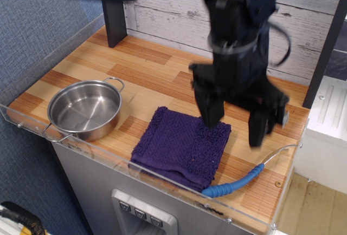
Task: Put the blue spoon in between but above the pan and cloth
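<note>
**Spoon lies low and right of the open claw, handle running on a diagonal**

The blue spoon [238, 183] rests at the front right corner of the wooden counter [152, 72], close against the clear front lip. Its long axis runs on a slant: the thick blue handle points down toward the front edge, and the thin silver head rises toward the right edge. The handle's near end sits just beside the front right corner of the cloth [181, 145].

The gripper [233, 124] hangs above the wood just right of the cloth with its two dark fingers spread wide and nothing between them. The spoon lies forward and to the right of it, apart from both fingers. To reach it, the claw likely needs to travel toward that corner and turn so its fingers close across the slanted handle, not along it.

The pan [85, 109] stands well to the left of the cloth, with bare wood between them.
</note>
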Robot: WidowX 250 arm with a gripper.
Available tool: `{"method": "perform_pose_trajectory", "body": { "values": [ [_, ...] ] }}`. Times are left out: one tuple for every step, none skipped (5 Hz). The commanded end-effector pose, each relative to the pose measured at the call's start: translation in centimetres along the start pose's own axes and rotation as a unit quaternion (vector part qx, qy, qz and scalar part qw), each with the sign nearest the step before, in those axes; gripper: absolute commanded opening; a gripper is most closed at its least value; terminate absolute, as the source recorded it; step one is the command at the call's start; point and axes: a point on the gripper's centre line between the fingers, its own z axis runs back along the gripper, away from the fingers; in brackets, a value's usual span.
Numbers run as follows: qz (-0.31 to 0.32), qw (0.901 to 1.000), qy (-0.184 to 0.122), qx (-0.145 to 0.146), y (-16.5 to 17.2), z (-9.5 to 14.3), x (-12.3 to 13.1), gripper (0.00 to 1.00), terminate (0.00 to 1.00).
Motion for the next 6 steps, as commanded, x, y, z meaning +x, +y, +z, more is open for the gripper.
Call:
{"method": "perform_pose_trajectory", "body": {
  "values": [
    [-0.035, 0.9989, -0.031, 0.01, 0.3, 0.3, -1.2, 1.0, 0.0],
    [-0.043, 0.9984, -0.031, 0.019, 0.0, -0.2, -1.0, 1.0, 0.0],
    [-0.045, 0.9983, -0.024, 0.026, -0.6, -1.3, -0.5, 1.0, 0.0],
    [-0.052, 0.998, -0.015, 0.031, -1.2, -2.6, -0.1, 1.0, 0.0],
    [-0.056, 0.9979, -0.003, 0.032, -1.6, -4.3, 0.2, 1.0, 0.0],
    [-0.059, 0.9976, 0.004, 0.036, -1.8, -5.5, 0.4, 1.0, 0.0]
  ]
}}
